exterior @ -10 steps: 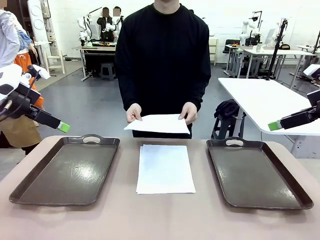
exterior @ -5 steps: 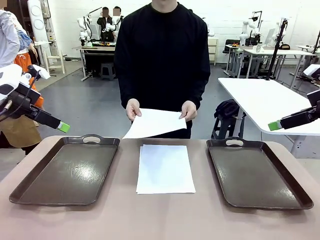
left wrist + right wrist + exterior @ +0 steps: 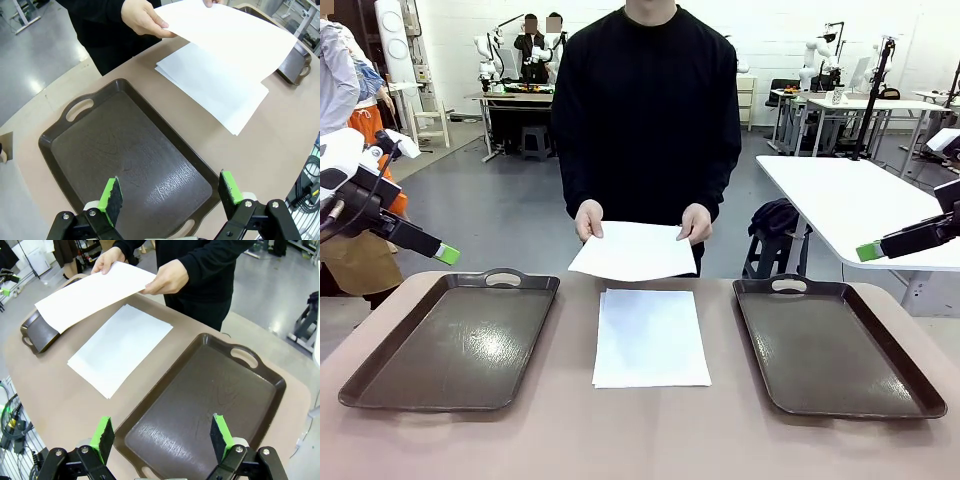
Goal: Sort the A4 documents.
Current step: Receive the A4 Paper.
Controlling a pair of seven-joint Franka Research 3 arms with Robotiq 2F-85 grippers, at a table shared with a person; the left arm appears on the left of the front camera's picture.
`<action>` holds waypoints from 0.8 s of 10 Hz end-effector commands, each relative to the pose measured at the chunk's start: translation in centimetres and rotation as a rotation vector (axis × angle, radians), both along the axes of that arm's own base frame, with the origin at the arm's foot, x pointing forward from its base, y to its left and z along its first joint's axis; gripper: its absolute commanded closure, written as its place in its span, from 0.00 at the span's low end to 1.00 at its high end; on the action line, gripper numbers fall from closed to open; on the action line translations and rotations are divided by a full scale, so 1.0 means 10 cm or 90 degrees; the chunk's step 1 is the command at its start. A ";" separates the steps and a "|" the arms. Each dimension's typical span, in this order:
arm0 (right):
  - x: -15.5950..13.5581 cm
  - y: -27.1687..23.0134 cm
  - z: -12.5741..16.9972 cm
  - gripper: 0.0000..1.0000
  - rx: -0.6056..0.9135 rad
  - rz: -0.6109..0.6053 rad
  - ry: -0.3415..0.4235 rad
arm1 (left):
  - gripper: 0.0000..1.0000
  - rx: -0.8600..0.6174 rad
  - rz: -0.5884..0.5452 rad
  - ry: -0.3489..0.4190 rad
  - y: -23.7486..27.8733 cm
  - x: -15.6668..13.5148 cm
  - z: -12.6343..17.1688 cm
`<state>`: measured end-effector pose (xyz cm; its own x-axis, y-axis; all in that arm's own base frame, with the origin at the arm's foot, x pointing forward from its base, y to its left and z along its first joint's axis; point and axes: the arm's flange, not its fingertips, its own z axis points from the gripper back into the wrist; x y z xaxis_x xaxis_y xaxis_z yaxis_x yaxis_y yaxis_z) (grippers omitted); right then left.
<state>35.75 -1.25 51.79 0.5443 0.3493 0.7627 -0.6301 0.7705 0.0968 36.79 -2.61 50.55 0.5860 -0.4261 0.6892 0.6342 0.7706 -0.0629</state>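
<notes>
- Stack (image 3: 651, 338) lies on the counter (image 3: 640, 440), between left tray (image 3: 450, 345) and right tray (image 3: 835, 345).
- Person (image 3: 645, 110) stands behind the counter, holding a sheet (image 3: 633, 252) over its far edge, just behind the stack.

1. We can't count the sheets in the stack (image 3: 650, 338).
2. Left wrist view: the held sheet (image 3: 230, 35) hides most of the right tray (image 3: 295, 65).
3. Right wrist view: we see it covering much of the left tray (image 3: 37, 337).

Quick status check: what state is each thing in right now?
Left tray: empty.
Right tray: empty.
Paper stack: flat on the table between the trays.
Held sheet: lifted in the person's hands.
Left gripper: open, above the left tray.
Right gripper: open, above the right tray.
</notes>
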 end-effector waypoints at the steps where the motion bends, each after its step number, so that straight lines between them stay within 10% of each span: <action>1: 0.00 0.00 -0.01 0.00 0.005 0.003 0.001 | 0.00 -0.001 0.000 -0.001 0.01 0.00 0.00; 8: 0.00 0.00 -0.01 0.00 0.005 0.003 0.001 | 0.00 -0.001 0.000 -0.001 0.01 0.00 0.00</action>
<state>35.75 -1.25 51.79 0.5443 0.3493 0.7627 -0.6301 0.7705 0.0968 36.79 -2.61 50.55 0.5860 -0.4261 0.6892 0.6343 0.7706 -0.0629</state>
